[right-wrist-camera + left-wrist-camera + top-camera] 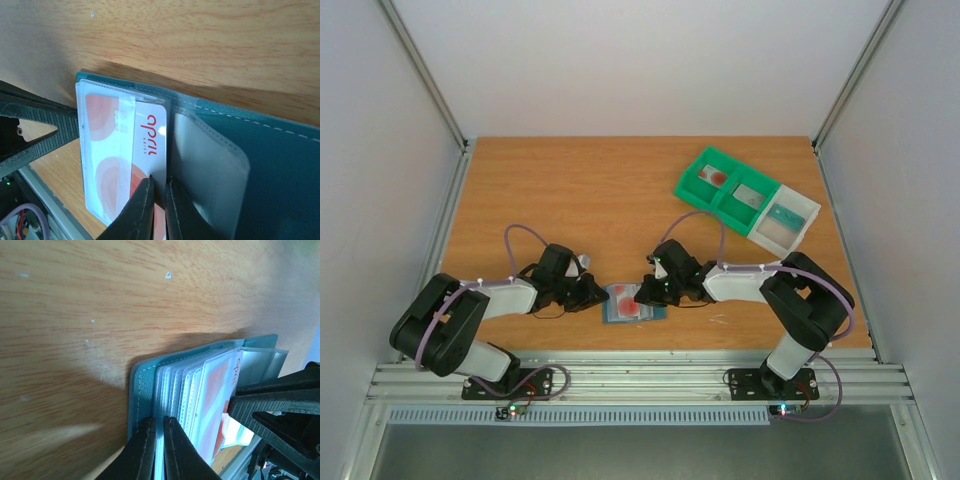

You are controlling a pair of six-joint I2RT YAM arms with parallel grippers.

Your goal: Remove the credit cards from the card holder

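Right gripper (159, 194) was clamped on the exposed edge of the pink card (149, 131), which stuck out of its sleeve (107, 150) toward it. Left gripper (159, 440) was clamped on the card holder (141, 390) at the opposite cover.

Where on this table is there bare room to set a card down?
Bare: the table at far left, from the left wall to the bins. Crowded: the near middle, where left gripper and right gripper meet at the card holder.

Left pincer (159, 440), right pincer (160, 200) hemming card holder (645, 313)
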